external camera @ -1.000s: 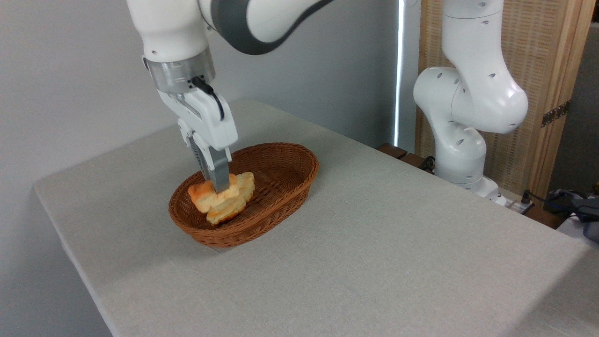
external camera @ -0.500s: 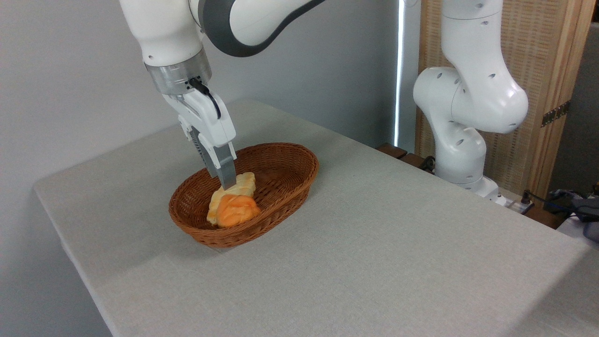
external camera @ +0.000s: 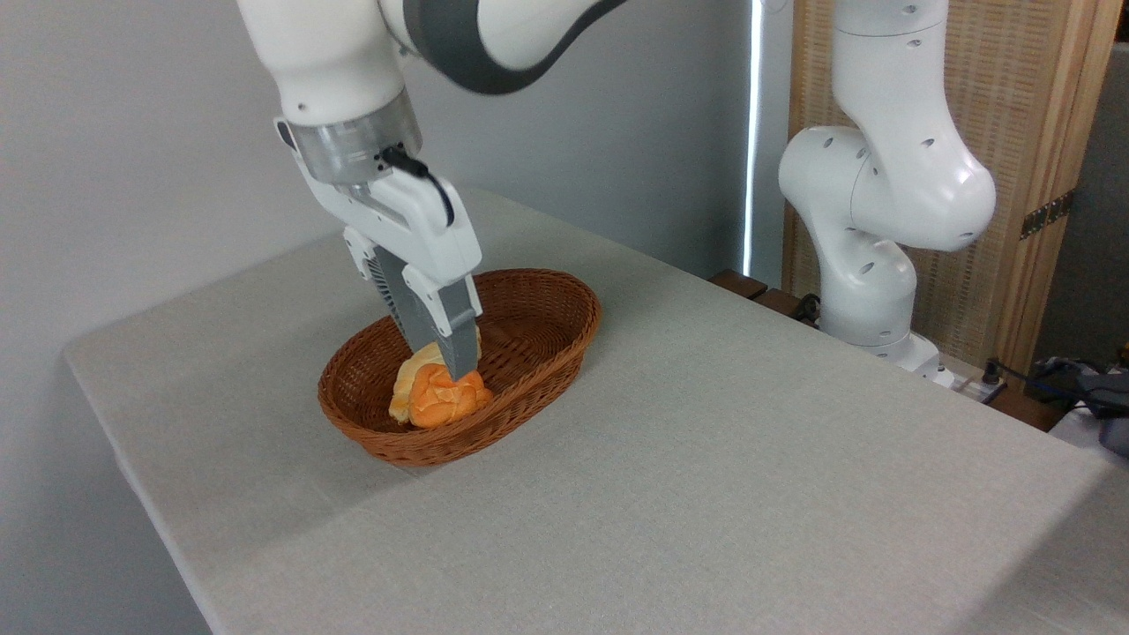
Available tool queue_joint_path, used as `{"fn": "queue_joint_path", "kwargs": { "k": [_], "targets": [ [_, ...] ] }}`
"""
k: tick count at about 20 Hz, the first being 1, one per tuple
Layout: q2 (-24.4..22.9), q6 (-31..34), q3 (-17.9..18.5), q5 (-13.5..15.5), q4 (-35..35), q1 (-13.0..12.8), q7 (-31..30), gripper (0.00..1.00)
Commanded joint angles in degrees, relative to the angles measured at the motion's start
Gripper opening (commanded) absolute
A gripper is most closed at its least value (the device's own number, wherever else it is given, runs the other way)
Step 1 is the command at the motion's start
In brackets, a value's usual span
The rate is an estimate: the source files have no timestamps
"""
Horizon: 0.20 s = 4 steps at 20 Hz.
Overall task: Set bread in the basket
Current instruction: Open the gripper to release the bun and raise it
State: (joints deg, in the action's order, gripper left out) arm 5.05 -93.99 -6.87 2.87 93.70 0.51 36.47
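Gripper (external camera: 452, 360) low over basket (external camera: 538, 353), fingertip touching bread (external camera: 438, 397); jaws are parted and still opening. Bread lies in basket's near-left end, tilted against the wall. Best: confirm release, then lift straight up, clear of rim.
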Motion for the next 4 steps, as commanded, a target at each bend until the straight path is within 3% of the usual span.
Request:
{"fn": "queue_joint_path", "kwargs": {
  "k": [1,4],
  "targets": [
    [-0.3,-0.6,4.4,-1.5,-3.3,-0.4,0.9,1.00],
    [-0.3,-1.9,5.2,-1.5,-3.4,-0.3,4.3,1.00]
  ]
}}
